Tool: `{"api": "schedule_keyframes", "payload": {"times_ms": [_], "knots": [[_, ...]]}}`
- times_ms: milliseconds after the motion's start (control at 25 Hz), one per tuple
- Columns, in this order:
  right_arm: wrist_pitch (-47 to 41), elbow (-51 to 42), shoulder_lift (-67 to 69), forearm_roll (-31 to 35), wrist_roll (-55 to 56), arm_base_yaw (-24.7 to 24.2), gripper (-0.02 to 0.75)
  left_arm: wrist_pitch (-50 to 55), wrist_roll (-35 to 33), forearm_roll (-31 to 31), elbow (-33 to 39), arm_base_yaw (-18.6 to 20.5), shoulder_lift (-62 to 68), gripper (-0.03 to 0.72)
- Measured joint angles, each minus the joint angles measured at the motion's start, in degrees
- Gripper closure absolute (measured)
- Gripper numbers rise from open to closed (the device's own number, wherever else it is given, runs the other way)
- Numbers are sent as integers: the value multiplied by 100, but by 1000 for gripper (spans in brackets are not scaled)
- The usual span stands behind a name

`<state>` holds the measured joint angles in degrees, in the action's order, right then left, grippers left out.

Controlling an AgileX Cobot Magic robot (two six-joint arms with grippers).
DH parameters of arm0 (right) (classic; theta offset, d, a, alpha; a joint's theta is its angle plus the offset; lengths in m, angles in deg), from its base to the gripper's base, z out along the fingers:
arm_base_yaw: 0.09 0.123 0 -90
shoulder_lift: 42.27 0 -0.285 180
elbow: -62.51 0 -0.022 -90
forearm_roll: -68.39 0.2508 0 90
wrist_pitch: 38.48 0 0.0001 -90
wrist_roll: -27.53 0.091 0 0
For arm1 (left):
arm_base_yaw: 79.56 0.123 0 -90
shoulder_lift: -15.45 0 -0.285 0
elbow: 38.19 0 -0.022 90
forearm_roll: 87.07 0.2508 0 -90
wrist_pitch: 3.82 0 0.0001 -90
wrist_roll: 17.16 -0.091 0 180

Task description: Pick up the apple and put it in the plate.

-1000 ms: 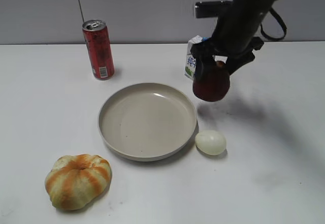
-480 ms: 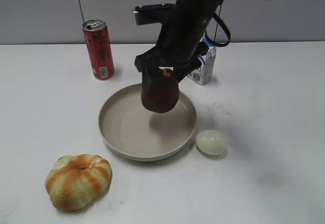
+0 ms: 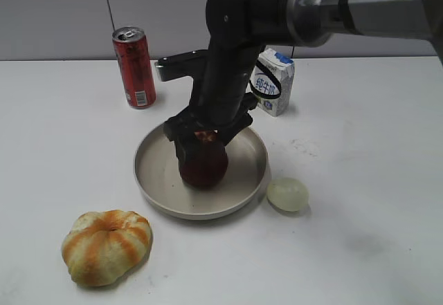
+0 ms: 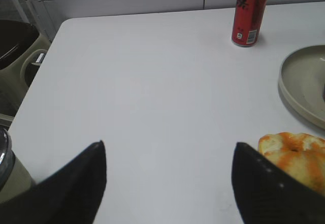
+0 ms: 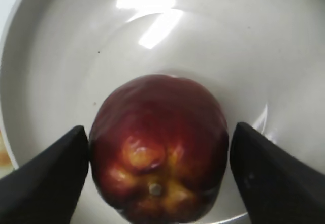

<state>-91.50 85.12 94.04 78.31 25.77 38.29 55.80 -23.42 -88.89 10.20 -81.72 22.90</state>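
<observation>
I saw apple (image 5: 158, 148) between right claw (image 5: 158, 176) fingers, claw open around it, inside plate (image 3: 151, 178). Apple stood upright, yellow top up. Left claw (image 4: 167, 183) apart.

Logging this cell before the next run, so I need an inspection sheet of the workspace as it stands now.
Surface: white table, faint smudges right of the plate.
Job's things: apple inside the plate, apparently on its floor.
Clutter: red can, milk carton, pale egg beside the plate rim, striped bun.
Grippers: right tool straddles the apple, fingers at its sides, contact uncertain; left tool open, empty, above the table.
Cables: black loop on the right arm, thin lines on the back wall.
Surroundings: grey wall; bin-like container past the table's left edge.
</observation>
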Motion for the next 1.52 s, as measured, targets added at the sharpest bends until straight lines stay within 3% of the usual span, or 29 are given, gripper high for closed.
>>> {"api": "schedule_keyframes", "payload": {"times_ms": [360, 560, 840, 1000, 1520], "knots": [[-1115, 661, -501, -26, 117, -80, 57, 0, 0, 0, 0, 0, 0, 104], [-1547, 447, -1459, -26, 335, -625, 57, 0, 0, 0, 0, 0, 0, 104], [-1598, -1457, -2958, -357, 466, -1961, 58, 0, 0, 0, 0, 0, 0, 104], [-1612, -2800, -4003, -650, 551, -2441, 62, 0, 0, 0, 0, 0, 0, 104], [-1095, -5878, -8461, -738, 658, -2517, 92, 0, 0, 0, 0, 0, 0, 104]]}}
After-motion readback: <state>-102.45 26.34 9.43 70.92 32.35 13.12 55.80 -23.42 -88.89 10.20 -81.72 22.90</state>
